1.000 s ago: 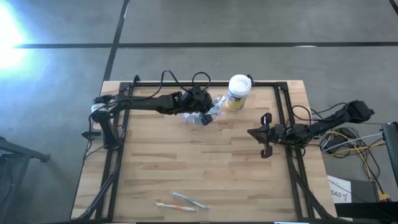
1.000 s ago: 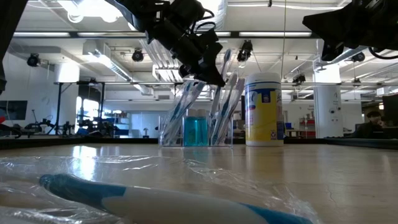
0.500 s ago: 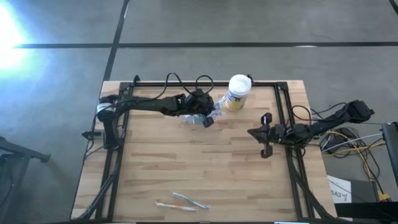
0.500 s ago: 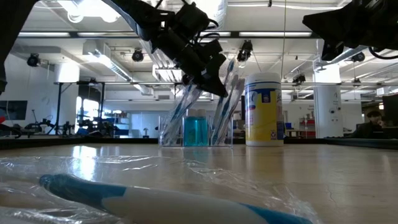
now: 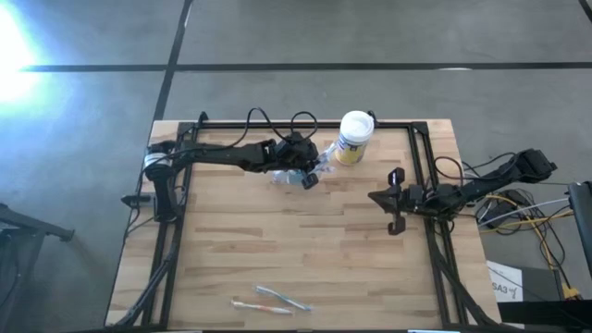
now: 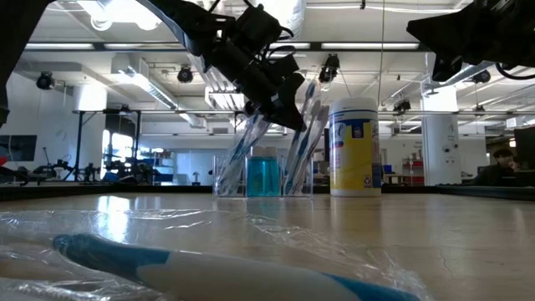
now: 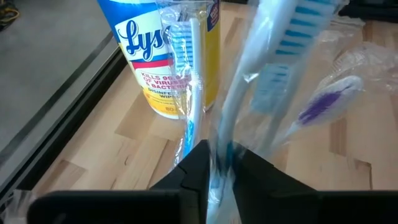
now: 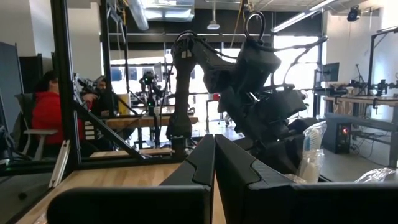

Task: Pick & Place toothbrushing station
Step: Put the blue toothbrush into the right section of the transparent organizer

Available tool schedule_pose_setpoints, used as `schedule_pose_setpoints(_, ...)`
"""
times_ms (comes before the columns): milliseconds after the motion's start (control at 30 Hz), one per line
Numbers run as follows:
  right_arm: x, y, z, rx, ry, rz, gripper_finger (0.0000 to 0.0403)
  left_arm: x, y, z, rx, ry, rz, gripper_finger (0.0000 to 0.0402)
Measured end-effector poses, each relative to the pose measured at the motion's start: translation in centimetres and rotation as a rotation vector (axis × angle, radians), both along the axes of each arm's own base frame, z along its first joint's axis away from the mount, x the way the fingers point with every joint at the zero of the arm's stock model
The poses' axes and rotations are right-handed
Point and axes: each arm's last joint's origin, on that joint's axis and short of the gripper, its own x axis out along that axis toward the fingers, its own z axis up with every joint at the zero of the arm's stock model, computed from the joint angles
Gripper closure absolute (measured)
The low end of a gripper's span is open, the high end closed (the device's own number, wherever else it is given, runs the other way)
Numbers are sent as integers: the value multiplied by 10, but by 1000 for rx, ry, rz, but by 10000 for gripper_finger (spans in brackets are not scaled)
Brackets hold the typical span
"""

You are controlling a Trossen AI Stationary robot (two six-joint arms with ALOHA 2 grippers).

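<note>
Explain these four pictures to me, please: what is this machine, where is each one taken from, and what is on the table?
This is a robot with two dark arms at a wooden table, each ending in a two-finger gripper. One picture looks straight down from above, one looks level across the tabletop, and the other two come from cameras on the arms' wrists.

At the far side the left gripper is down at the toothbrushing station, a clear plastic holder with wrapped toothbrushes standing in it. Its wrist picture shows the fingers closed on the wrapped brushes and holder. Right beside it stands a white canister with a yellow label.

The right gripper waits, shut, near the table's right edge, holding nothing. Two more wrapped toothbrushes lie loose near the front edge.
</note>
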Motion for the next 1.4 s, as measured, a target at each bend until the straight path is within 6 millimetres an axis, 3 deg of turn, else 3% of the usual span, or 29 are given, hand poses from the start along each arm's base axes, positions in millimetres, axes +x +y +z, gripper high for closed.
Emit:
schedule_pose_setpoints(533,0,0,0,0,1,-1,394,1,0,13,21,-24,4,197)
schedule_pose_setpoints(867,0,0,0,1,1,-2,394,-19,-4,64,52,-72,23,181)
schedule_pose_setpoints(1000,0,0,0,1,-1,-2,394,-25,-8,74,53,-88,16,182)
schedule_pose_setpoints(1200,0,0,0,2,-2,-2,394,-26,-11,62,27,-71,-8,181)
schedule_pose_setpoints(1400,0,0,0,1,-2,1,394,-29,-12,33,27,-90,-7,181)
